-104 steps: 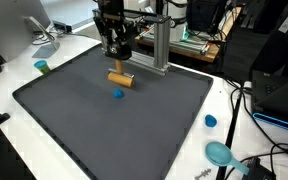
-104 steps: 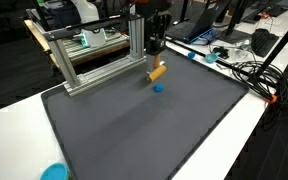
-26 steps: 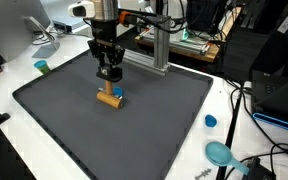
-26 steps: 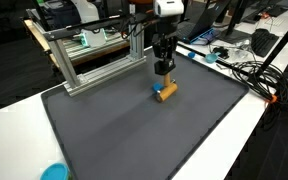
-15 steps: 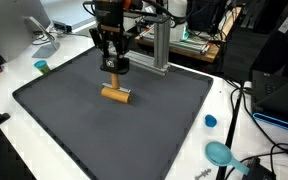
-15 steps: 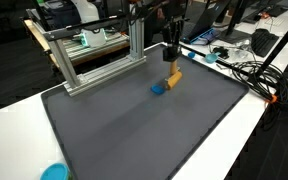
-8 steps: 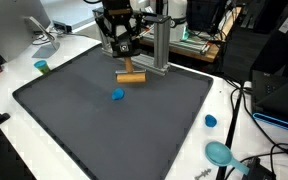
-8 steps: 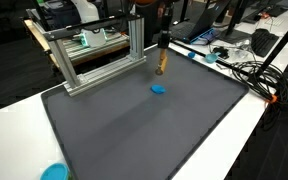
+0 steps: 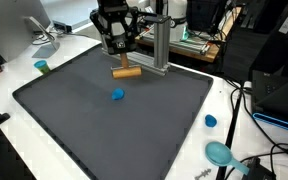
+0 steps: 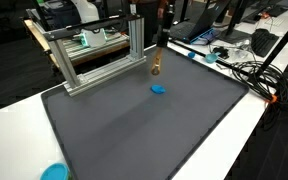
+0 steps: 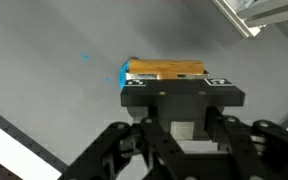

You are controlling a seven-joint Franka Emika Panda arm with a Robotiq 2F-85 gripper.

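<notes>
In both exterior views my gripper [image 9: 123, 62] [image 10: 158, 56] hangs over the far part of the dark grey mat [image 9: 84, 130] [image 10: 134, 130], shut on the handle of a tan wooden roller [image 9: 125, 72] [image 10: 156, 68] that is lifted off the mat and lies level under the fingers. A small blue piece [image 9: 118, 95] [image 10: 158, 88] rests on the mat below and a little nearer than the roller. In the wrist view the wooden roller [image 11: 166, 70] shows just past the gripper [image 11: 174, 92], and the blue piece [image 11: 123, 73] peeks out at the roller's left end.
An aluminium frame [image 9: 159, 45] [image 10: 94, 55] stands at the mat's far edge, close behind the gripper. Off the mat lie a blue cap [image 9: 211, 121], a teal round dish [image 9: 220, 153] [image 10: 52, 172], a small green cup [image 9: 42, 67] and cables [image 10: 254, 70].
The gripper has risen and drifted toward the frame with the wooden roller. The blue piece still lies on the mat.
</notes>
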